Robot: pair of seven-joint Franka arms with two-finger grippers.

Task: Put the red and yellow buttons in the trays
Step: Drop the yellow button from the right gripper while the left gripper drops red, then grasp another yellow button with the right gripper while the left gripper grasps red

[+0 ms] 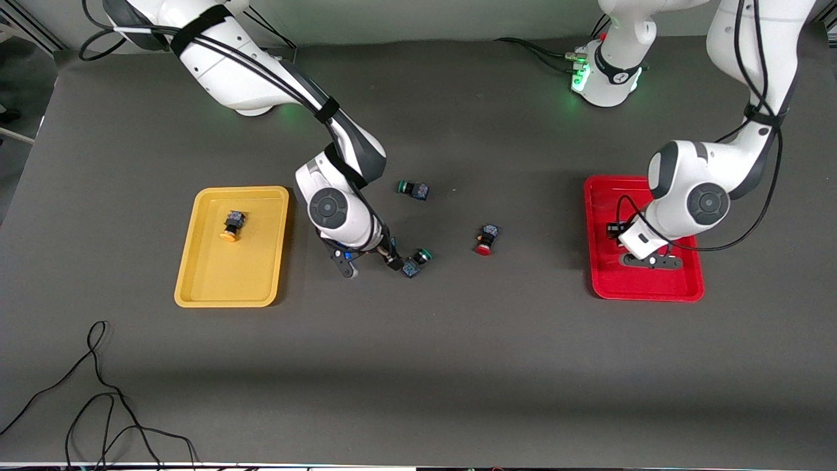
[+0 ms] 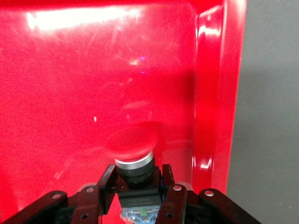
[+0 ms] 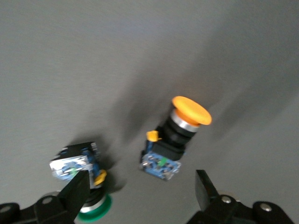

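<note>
1. The yellow tray lies toward the right arm's end of the table with one yellow button in it.
2. The red tray lies toward the left arm's end.
3. The left gripper hangs low over the red tray, its fingers clamped on the body of a red-capped button.
4. The right gripper is down near the table between the trays, fingers spread apart, with a second yellow-capped button lying between them and a green-capped switch just beside one finger.
5. Another red button lies on the table between the trays.
6. A second green switch lies farther from the front camera.
</note>
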